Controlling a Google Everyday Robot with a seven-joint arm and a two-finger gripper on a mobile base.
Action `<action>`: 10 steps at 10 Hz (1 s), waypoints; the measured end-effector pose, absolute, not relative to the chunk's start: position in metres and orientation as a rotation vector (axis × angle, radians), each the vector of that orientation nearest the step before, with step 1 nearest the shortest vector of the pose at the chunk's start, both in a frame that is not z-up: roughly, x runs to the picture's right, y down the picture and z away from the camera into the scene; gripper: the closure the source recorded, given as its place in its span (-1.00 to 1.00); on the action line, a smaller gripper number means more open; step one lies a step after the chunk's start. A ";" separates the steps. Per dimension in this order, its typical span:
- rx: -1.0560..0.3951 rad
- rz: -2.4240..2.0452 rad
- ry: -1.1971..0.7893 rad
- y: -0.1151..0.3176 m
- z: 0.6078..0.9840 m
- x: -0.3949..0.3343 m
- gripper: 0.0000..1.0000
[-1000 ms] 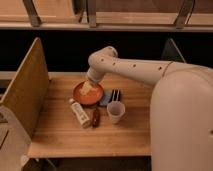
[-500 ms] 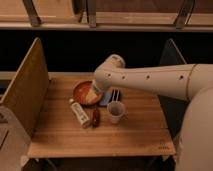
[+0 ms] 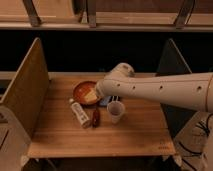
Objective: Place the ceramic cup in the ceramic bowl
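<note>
From my station I see the arm [image 3: 165, 90] reaching in from the right, across the wooden surface [image 3: 135, 132], and ending over the ceramic bowl [image 3: 78, 91]. The gripper [image 3: 95, 93] sits at the bowl's right edge, high above it. Its jaws stand apart and I see nothing held between them. A pale yellowish patch shows inside the bowl right where the gripper ends (I cannot tell whether it belongs to the gripper or lies in the bowl).

The ceramic cup [image 3: 115, 111] stands upright on the surface, in front of the arm's wrist and to the right of the bowl, apart from it and outside it. The gripper does not touch it.

Just left of the cup lies a narrow dark reddish item [image 3: 95, 118], and left of that a white bottle [image 3: 80, 114] lies on its side, tilted, below the bowl. Between the bowl and the cup, partly under the arm, I make out a dark striped item [image 3: 113, 98] lying flat with something bluish at its left edge.

A tall wooden side panel [image 3: 30, 85] closes the surface on the left, and a darker panel [image 3: 170, 65] stands on the right behind the arm.
</note>
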State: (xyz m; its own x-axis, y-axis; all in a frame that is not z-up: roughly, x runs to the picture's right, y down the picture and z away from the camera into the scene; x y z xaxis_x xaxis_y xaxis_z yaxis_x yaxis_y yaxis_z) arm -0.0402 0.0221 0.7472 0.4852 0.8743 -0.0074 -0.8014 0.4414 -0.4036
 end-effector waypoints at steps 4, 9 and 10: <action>-0.417 1.028 -0.077 0.059 0.734 -0.003 -0.60; -0.532 1.035 -0.031 0.100 0.725 -0.009 -0.60; -0.562 1.029 -0.027 0.108 0.729 -0.016 -0.60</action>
State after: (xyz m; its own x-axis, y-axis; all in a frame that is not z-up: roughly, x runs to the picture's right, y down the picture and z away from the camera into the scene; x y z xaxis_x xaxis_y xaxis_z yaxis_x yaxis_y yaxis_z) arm -0.0164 0.1080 0.7295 0.5284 0.8156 -0.2358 -0.8019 0.3883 -0.4540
